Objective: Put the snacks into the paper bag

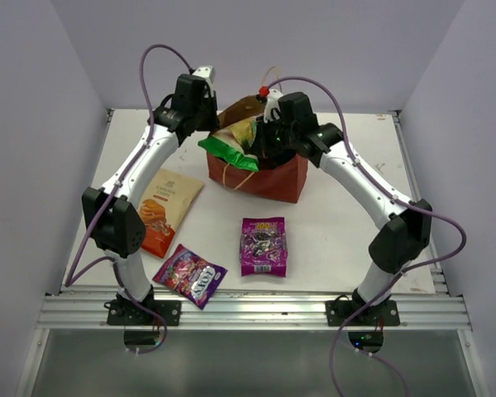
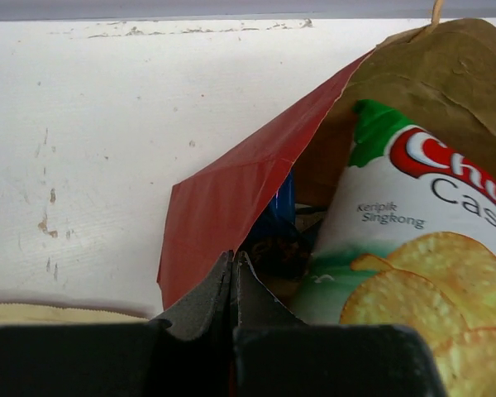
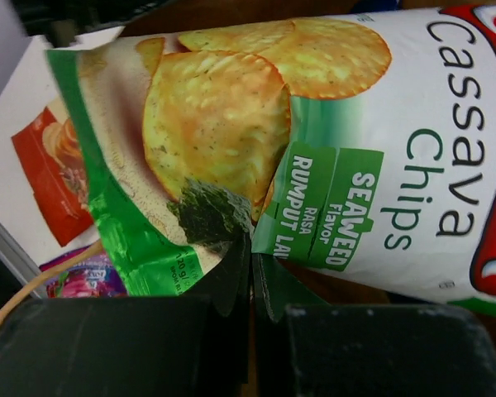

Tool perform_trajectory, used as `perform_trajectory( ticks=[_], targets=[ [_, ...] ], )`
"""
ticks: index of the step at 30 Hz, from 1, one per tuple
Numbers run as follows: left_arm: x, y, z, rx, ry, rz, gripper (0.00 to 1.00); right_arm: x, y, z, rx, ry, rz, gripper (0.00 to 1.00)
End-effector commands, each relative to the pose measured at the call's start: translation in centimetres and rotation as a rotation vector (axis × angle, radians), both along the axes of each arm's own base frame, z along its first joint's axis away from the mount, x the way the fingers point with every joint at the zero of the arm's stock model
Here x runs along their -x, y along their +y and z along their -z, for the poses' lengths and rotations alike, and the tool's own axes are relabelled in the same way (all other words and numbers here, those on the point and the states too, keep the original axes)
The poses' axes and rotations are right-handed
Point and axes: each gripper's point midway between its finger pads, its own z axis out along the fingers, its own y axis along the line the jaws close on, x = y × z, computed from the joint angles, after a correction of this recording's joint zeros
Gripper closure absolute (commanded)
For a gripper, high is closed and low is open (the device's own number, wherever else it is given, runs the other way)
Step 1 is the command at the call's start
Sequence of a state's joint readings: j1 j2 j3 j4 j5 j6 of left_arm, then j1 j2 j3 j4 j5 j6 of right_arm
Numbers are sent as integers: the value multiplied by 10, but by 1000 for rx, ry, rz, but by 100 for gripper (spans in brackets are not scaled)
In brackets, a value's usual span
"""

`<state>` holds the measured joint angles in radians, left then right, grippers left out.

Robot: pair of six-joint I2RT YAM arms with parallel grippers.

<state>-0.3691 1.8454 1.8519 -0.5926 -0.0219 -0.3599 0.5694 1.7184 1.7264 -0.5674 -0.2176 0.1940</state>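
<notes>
- Over the far half of the desk point(image 1: 331, 236), both arms bent at the elbow and reaching inward, meeting at the paper bag point(image 1: 269, 182).
- Left fingers point(image 2: 231, 277) pressed fully together, pinching the bag's red rim flap at their tips.
- Right fingers point(image 3: 248, 285) closed with no gap too, nipping the lower edge of the cassava chips packet point(image 3: 331, 149).
- Bag mouth open, crumpled tan lining showing beyond and to the right of the left fingers.
- Cassava packet partly inside the mouth, its green end poking out over the rim on the left arm's side.
- Deeper in the bag, just ahead of the left fingers, a blue packet point(image 2: 281, 207), mostly covered by the flap and the cassava packet, print unreadable.
- Well back from both sets of fingers, flat on the desk toward the arm bases: beige-orange packet point(image 1: 167, 211), tilted purple pack point(image 1: 190, 275), straight purple pack point(image 1: 264, 246).
- Tan string handle point(image 3: 33, 289) below and left of the right fingers, cut off by the gripper body.
- Fingertips hidden under the wrists in the overhead view.
</notes>
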Motion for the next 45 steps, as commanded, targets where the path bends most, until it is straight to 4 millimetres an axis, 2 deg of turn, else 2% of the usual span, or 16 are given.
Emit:
perform_trajectory(
  ticks=[1,6,11,20,21,22,23,25,31,34,38,39,41,42,44,45],
  targets=[
    [6,-6,-31,48,-67,16,100,-18,-4,7,16,-6,90,100],
    [7,-7,-30,47,-66,18,100,-35,-29,18,164,-9,209,100],
    [7,-5,-29,42,-65,15,100,-47,-63,8,310,-71,322,100],
    [4,-7,-34,53,-77,16,100,-55,-66,28,415,-15,321,99],
    [3,-7,-34,52,-79,13,100,-55,-65,27,408,-16,318,96],
    [3,-6,-34,50,-78,13,100,-55,-61,23,386,-22,303,69],
    [3,-6,-34,47,-79,9,100,-55,-59,15,369,-38,299,53],
    [2,-4,-33,42,-76,-3,100,-59,-53,-12,320,-105,282,38],
    [3,7,-25,24,-94,-55,100,-43,-51,-142,132,-372,250,28],
    [3,9,-30,37,-125,-64,100,-15,-54,-172,76,-410,219,28],
    [4,10,-36,38,-149,-65,100,31,-55,-150,51,-325,153,28],
    [4,10,-35,36,-147,-63,100,41,-51,-106,90,-238,119,28],
    [4,8,-33,40,-141,-56,100,68,-62,-89,76,-195,106,28],
    [4,8,-31,40,-136,-55,100,80,-67,-42,119,-93,103,28],
    [5,7,-29,41,-129,-54,100,101,-80,-28,100,-69,112,29],
    [6,8,-28,39,-125,-55,100,115,-82,7,115,12,101,29]
  ],
)
